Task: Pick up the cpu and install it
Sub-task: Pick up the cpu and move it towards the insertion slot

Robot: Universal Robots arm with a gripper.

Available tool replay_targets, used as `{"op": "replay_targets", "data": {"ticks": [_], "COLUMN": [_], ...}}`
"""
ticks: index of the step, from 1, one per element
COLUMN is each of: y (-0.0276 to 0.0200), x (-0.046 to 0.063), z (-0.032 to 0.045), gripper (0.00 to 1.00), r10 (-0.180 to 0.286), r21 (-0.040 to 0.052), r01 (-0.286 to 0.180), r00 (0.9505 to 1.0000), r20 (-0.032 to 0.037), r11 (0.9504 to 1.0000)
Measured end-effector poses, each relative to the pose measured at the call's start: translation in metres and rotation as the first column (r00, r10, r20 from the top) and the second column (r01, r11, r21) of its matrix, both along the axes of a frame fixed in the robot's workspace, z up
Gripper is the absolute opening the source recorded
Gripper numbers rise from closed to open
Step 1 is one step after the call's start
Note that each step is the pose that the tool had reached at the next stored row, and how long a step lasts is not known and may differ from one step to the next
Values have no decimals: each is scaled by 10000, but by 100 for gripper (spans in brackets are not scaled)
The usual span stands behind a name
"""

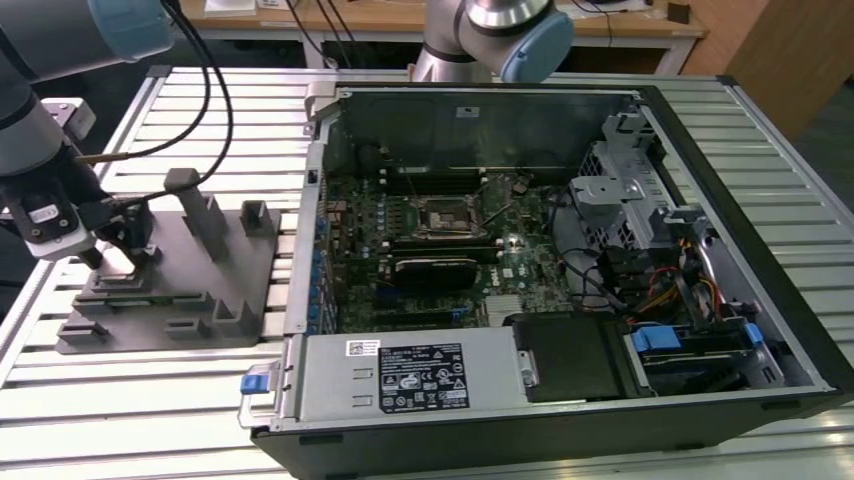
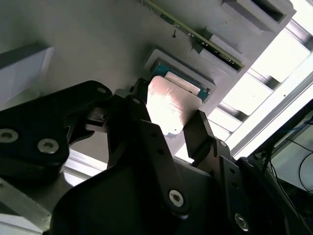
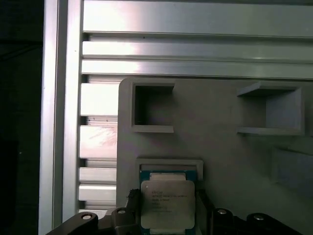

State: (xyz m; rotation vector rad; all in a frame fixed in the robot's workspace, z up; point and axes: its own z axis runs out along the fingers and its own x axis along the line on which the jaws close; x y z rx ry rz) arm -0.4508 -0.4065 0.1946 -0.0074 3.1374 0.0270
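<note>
Gripper pinches the cpu at a grey tray pocket, upright posts close by and an open computer case beside the tray.

End effector apparently hides cpu edges.

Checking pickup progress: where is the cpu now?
Seen in both wrist views, the cpu lies in a recess of the grey fixture, right at the gripper, on the exterior view's left of the open computer case.

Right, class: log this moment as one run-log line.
gripper: at grey fixture | fingers: shut on cpu | cpu: in fixture recess, not installed
</note>
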Motion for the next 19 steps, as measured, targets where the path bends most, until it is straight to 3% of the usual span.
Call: {"op": "replay_targets", "data": {"ticks": [5,9,13,19], "y": [0,1,0,0], "x": [0,0,-1,0], "z": [84,85,100,203], "gripper": [54,54,54,54], "r10": [1,0,0,1], "r21": [-43,109,113,114], "r01": [-1,0,0,-1], "r00": [10000,10000,10000,10000], "r20": [-2,-5,-7,-4], "r11": [10000,9999,9999,9999]}}
